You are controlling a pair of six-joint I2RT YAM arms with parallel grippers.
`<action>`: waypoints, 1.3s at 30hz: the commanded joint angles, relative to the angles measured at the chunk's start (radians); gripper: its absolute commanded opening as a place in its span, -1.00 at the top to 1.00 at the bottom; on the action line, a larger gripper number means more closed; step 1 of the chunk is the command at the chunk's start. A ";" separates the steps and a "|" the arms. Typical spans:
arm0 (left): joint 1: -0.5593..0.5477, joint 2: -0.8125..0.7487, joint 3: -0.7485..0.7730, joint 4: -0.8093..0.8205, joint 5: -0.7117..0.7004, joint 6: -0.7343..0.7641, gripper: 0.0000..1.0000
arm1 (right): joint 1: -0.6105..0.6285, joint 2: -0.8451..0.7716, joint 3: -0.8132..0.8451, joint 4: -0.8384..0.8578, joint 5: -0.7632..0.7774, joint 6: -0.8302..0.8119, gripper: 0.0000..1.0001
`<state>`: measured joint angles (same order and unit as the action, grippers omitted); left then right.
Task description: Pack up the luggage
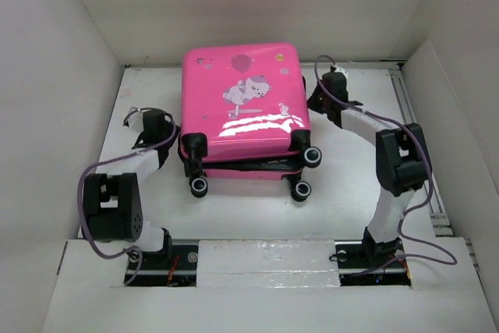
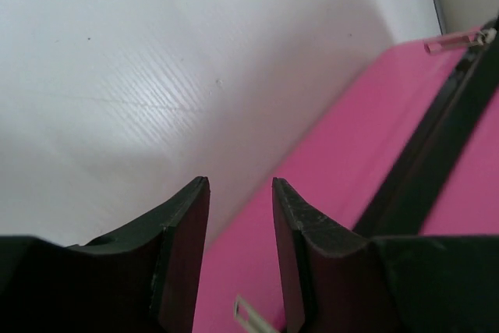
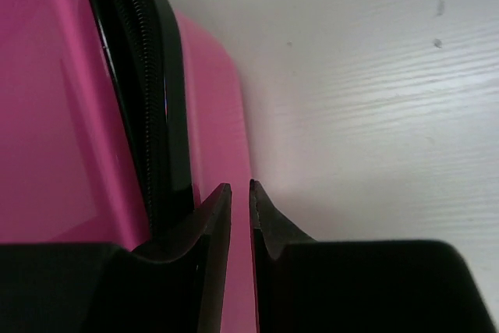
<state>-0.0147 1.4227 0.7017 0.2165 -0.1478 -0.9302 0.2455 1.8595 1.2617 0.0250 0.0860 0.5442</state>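
Left gripper: two fingers, spread with a clear gap and holding nothing. It stands just beside the pink side wall of the luggage; contact with the wall cannot be determined. Right gripper: two fingers, pressed almost together with only a thin slit between them. Whether anything is pinched there cannot be determined. It sits against the pink shell just beside the black zip track. In the top view the left gripper is at the 9 o'clock side of the luggage and the right gripper at its 3 o'clock side. Both sets of fingertips are hard to make out there. The luggage lies flat at the centre of the white table, printed shell up, showing one cartoon animal and one balloon. Three black wheels show at its 6 o'clock end, where a dark gap shows between the two shells. Two zip pulls appear in the left wrist view, the lower one cut off by the frame edge.
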 commanded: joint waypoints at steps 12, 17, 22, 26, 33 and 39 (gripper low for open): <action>-0.339 -0.025 -0.175 0.124 0.002 0.018 0.42 | 0.225 0.355 0.545 -0.122 -0.288 -0.098 0.58; -0.545 -0.134 -0.248 0.067 -0.050 -0.034 0.42 | 0.250 0.418 0.699 -0.115 -0.506 -0.098 0.55; -0.773 -0.234 -0.303 -0.070 -0.177 -0.192 0.42 | 0.198 0.360 0.711 -0.106 -0.528 -0.076 0.31; -0.883 -0.387 -0.288 -0.265 -0.341 -0.268 0.27 | 0.121 0.316 0.720 -0.106 -0.578 -0.041 -0.05; -0.944 -0.680 -0.212 -0.502 -0.564 -0.242 0.14 | -0.001 0.175 0.708 -0.132 -0.569 -0.041 -0.46; -0.953 -0.846 -0.193 -0.269 -0.619 0.009 0.24 | -0.089 -0.031 0.583 -0.165 -0.496 -0.079 -0.32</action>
<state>-0.9615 0.6361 0.4343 -0.2409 -0.6659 -1.0508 0.2077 1.9484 1.9091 -0.1368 -0.4221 0.4843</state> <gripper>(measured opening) 0.387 0.686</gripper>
